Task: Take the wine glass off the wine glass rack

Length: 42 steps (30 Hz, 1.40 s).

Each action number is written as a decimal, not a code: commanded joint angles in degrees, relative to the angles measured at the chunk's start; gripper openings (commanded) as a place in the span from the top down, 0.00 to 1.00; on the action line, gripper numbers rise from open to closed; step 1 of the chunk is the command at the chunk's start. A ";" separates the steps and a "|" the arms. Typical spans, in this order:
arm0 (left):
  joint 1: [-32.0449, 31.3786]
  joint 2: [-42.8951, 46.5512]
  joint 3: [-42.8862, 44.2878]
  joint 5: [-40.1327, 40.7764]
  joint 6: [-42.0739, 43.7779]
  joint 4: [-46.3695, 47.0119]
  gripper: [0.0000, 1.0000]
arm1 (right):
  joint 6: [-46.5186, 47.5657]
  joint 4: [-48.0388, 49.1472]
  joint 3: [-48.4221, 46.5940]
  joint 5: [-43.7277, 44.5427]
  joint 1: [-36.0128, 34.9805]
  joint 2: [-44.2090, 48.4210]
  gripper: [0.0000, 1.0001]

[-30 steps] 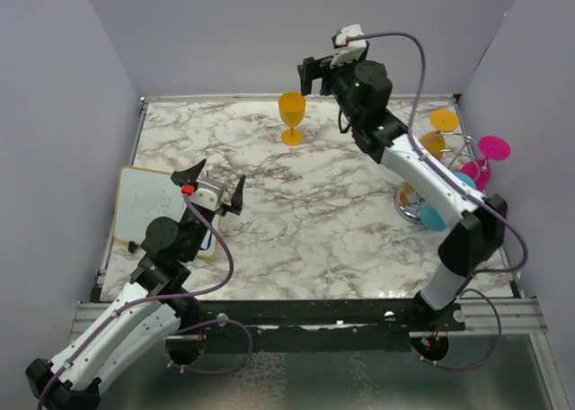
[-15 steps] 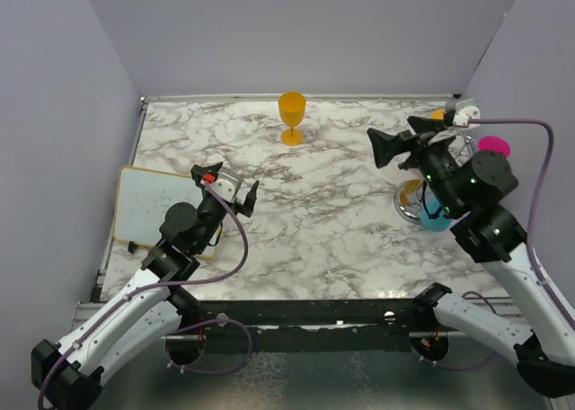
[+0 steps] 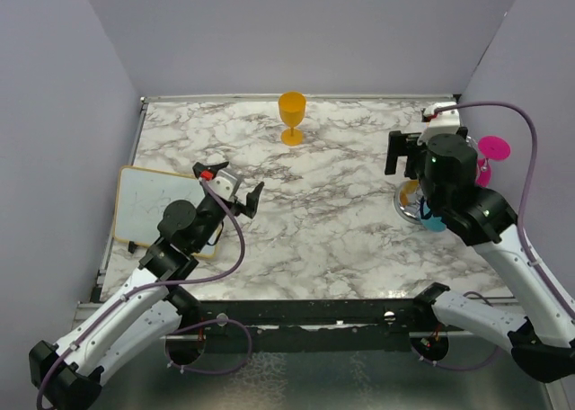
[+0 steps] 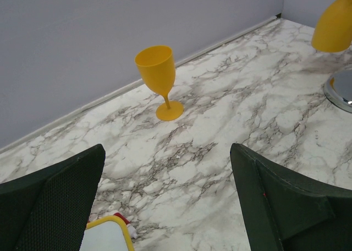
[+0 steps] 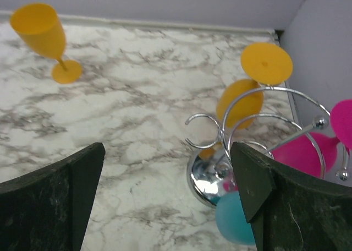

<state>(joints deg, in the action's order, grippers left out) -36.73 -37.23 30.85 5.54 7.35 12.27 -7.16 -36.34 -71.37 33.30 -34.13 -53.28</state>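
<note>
The wine glass rack point(image 5: 204, 180), shiny silver with a disc base and curved wire arms, stands at the right of the table point(image 3: 410, 205). Three wine glasses hang upside down from it: an orange one point(image 5: 241, 101), a pink one point(image 5: 304, 154) and a teal one point(image 5: 235, 222). Another yellow wine glass point(image 3: 292, 117) stands upright at the back middle, apart from the rack. My right gripper point(image 5: 166, 152) hovers open and empty just left of the rack, above its base. My left gripper point(image 3: 231, 183) is open and empty over the left of the table, facing the yellow glass point(image 4: 160, 80).
A small whiteboard point(image 3: 154, 209) with a yellow frame lies at the left edge, and its corner point(image 4: 108, 237) shows below my left gripper. Grey walls close the table at the back and both sides. The rack stands close to the right wall.
My right arm has swung from near the standing yellow glass at the back over to the rack on the right. The left arm crept slightly forward and right.
</note>
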 commanded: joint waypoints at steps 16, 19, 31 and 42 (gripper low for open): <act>-5.41 5.83 0.61 3.88 0.26 0.46 0.00 | -9.21 -4.09 0.65 4.64 10.45 -7.07 0.01; -5.92 6.41 0.35 4.03 0.31 0.50 0.00 | -8.78 -3.05 0.46 0.05 11.98 -8.87 0.02; -6.51 6.53 0.30 4.19 0.43 0.51 0.00 | -5.77 -2.06 -0.51 0.32 12.77 -12.87 0.16; -6.69 5.62 0.26 3.80 0.30 0.63 0.00 | -4.22 -3.21 -1.93 1.69 12.96 -16.59 0.30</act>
<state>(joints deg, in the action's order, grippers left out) -43.13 -31.42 30.85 8.47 7.40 11.90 -12.36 -40.32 -70.96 33.87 -21.63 -69.04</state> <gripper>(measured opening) 0.993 0.716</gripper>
